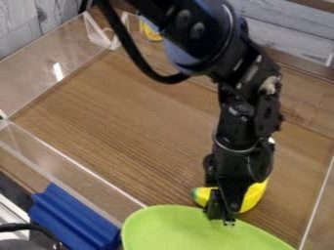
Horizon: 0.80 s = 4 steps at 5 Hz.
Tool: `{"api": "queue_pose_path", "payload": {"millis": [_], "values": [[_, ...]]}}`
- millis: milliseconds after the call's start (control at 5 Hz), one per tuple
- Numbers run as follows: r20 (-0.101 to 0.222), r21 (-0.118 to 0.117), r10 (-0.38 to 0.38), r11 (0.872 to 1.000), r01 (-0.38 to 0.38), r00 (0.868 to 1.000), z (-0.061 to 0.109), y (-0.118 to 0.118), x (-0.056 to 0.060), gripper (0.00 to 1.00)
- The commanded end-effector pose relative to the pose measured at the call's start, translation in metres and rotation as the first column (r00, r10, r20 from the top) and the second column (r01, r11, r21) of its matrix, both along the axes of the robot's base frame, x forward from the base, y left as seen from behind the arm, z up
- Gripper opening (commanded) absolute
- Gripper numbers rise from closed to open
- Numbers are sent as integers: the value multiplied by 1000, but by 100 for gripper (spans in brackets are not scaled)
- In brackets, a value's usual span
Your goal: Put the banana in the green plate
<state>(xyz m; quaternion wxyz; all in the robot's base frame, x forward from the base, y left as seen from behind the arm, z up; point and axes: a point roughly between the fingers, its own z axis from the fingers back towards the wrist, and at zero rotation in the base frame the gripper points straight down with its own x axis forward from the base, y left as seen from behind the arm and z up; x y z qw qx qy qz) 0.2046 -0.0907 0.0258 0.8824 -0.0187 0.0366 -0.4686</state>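
The toy banana [256, 195] is lying on the wooden worktop [124, 117], just beyond the rim of the green plate [196, 234], so the placing is still undone. The jaws [225, 217] are reaching down over it, fingers on its near side; whether they are gripping it, I cannot tell. Lifting, carrying over the rim and releasing are all remaining.

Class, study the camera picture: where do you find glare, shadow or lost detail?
Camera view: a small white glint on the clear side wall; the dark pincer shows little detail against its own blackness; the green plate looks evenly lit.
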Motion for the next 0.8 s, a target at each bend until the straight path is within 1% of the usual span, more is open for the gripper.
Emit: {"api": "queue_pose_path", "payload": {"millis": [0,200,400,600], "values": [[39,-23,-5,1000,6,999,15,-2,2,0],[33,-27,-4,1000,5,999,20,-1,-1,0],[25,-30,-2,1000,2,1000,21,0,-3,100],[23,-29,1,1000,0,1000,21,0,-4,100]]}}
